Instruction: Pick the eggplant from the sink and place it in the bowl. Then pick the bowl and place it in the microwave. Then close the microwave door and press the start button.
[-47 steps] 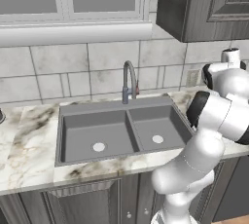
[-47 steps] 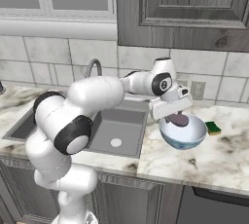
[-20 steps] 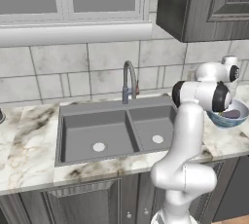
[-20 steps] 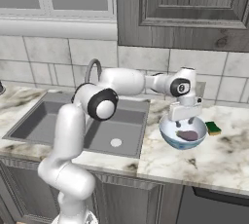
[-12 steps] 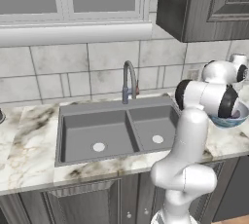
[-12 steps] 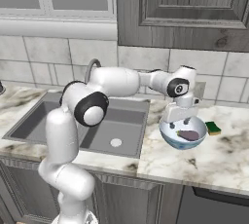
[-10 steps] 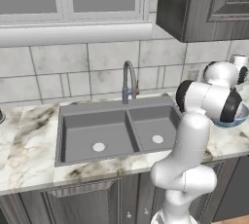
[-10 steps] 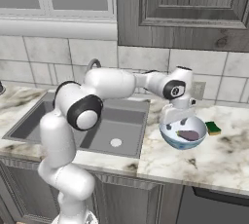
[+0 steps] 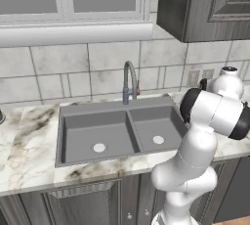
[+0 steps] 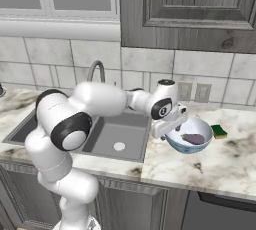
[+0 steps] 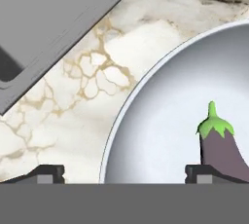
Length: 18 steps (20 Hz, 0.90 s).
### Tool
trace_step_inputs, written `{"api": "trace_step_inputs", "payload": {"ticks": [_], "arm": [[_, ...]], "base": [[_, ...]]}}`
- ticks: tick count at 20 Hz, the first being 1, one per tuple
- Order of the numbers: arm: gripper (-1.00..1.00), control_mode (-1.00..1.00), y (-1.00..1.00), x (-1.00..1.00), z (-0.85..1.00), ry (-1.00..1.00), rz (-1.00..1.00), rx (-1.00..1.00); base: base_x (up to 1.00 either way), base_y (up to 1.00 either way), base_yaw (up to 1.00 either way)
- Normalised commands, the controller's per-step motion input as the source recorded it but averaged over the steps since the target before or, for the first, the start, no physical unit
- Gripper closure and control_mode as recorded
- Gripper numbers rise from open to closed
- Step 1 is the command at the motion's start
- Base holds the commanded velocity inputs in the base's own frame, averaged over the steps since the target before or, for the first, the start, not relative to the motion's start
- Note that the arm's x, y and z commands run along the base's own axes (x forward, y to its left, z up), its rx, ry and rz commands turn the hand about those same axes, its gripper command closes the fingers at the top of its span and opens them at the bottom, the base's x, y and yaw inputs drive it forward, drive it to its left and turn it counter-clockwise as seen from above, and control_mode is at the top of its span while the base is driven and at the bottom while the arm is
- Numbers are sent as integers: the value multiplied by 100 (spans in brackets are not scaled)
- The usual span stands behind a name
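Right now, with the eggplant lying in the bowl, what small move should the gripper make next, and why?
Probably lower the open gripper over the near rim of the bowl and close. The eggplant already lies inside, and in the hand view one fingertip sits over the counter, the other over the bowl's inside, so the rim lies between them.

I count one eggplant in one bowl, one green sponge on my surface, one sink with two basins, two drains and one faucet, and two wall outlets.
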Motion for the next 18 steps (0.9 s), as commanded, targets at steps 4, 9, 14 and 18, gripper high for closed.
{"api": "trace_step_inputs", "payload": {"ticks": [4,9,14,18], "arm": [[-100,-100,-5,51,-23,0,0,-4],[-100,-100,-14,48,-23,0,0,-1],[100,-100,-20,3,-18,0,0,0],[100,-100,-3,0,0,1,-1,0]], "base": [[0,0,0],[0,0,0],[0,0,0],[0,0,0]]}}
